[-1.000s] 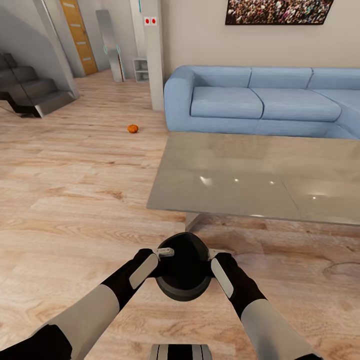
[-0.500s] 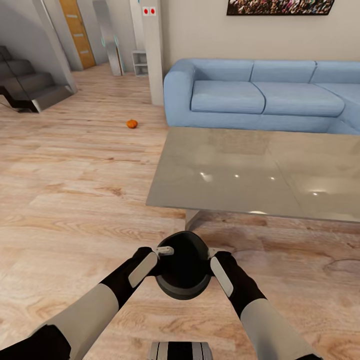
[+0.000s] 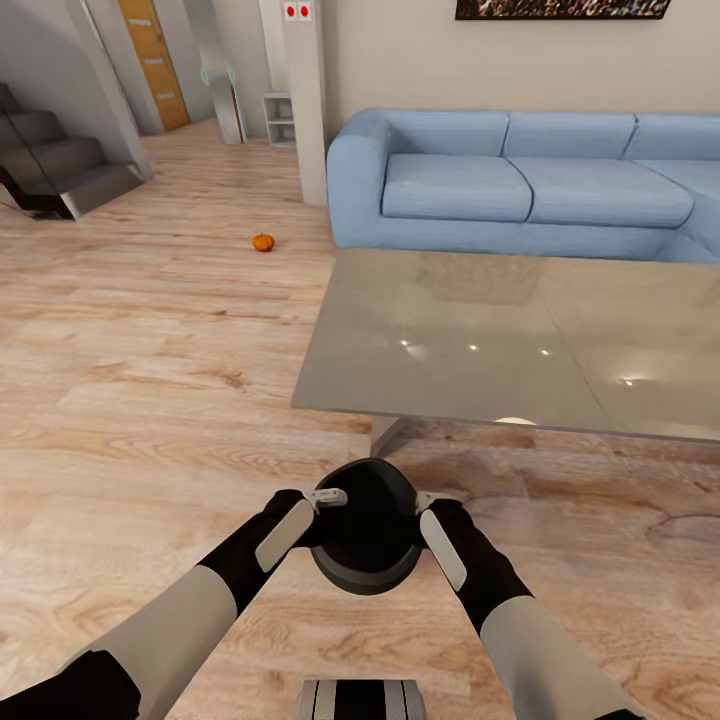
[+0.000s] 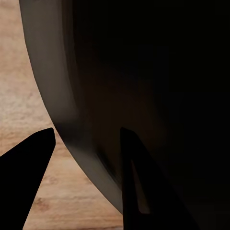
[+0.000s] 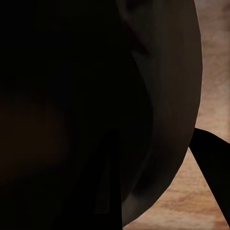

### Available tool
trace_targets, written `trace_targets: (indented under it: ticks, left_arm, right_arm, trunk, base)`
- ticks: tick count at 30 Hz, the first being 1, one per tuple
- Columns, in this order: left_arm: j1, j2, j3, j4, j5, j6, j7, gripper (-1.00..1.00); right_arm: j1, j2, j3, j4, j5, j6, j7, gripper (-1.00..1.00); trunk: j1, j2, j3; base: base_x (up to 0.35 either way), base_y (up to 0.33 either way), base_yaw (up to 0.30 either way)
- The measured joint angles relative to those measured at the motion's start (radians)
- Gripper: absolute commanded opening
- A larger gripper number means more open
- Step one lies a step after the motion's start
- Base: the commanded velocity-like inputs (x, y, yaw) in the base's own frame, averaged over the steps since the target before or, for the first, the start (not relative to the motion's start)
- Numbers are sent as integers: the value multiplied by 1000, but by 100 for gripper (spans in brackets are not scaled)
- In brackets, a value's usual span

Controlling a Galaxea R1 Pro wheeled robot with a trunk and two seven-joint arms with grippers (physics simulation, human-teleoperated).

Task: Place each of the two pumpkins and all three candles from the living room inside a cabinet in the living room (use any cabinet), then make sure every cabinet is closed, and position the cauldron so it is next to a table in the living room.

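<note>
I hold the black cauldron (image 3: 366, 530) low in front of me, just short of the near edge of the grey glossy table (image 3: 480, 340). My left gripper (image 3: 328, 497) is shut on its left rim and my right gripper (image 3: 425, 503) on its right rim. In the left wrist view the cauldron's rim (image 4: 67, 96) runs between the two dark fingers (image 4: 28, 182). The right wrist view shows the rim (image 5: 172, 96) pinched the same way. One orange pumpkin (image 3: 263, 242) lies on the wood floor far ahead to the left, near the sofa's end. Candles and cabinet are out of view.
A blue sofa (image 3: 520, 185) stands behind the table. A white pillar (image 3: 303, 100) rises at the sofa's left end, with a small white shelf (image 3: 280, 118) beyond it. Dark stairs (image 3: 50, 170) are at the far left. Open wood floor (image 3: 150, 380) spreads left of the table.
The whole head view has shifted slightly, so the camera moved; the room's far things sit a bit higher in the picture. Both grippers keep the same hold on the cauldron.
</note>
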Motion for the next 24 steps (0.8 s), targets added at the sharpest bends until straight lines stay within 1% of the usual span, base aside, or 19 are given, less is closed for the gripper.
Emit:
trace_targets:
  ticks: [9,10,11,12,13,24]
  left_arm:
    - [0,0,2,0,-3,1,-3,-100]
    - [0,0,2,0,-3,1,-3,-100]
    - [-4,12,-19,-23,11,8,0,100]
    - [-3,1,-41,32,42,-14,-2,100]
    - [0,1,-42,42,35,-8,0,100]
    - [0,1,-41,40,37,-8,0,100]
  right_arm:
    - [0,1,0,0,0,0,-2,-100]
    - [0,1,-1,0,1,0,-1,100]
    - [0,-5,5,43,4,-24,56,100]
    - [0,-5,5,47,-9,-28,59,100]
    - [0,-6,6,47,-10,-28,59,100]
    - [0,-7,4,47,-9,-28,58,100]
  trunk:
    - [0,0,0]
    - [0,0,0]
    - [9,0,0]
    - [10,0,0]
    - [11,0,0]
    - [10,0,0]
  base:
    - [0,0,0]
    - [0,0,0]
    - [0,0,0]
    - [0,0,0]
    - [0,0,0]
    - [0,0,0]
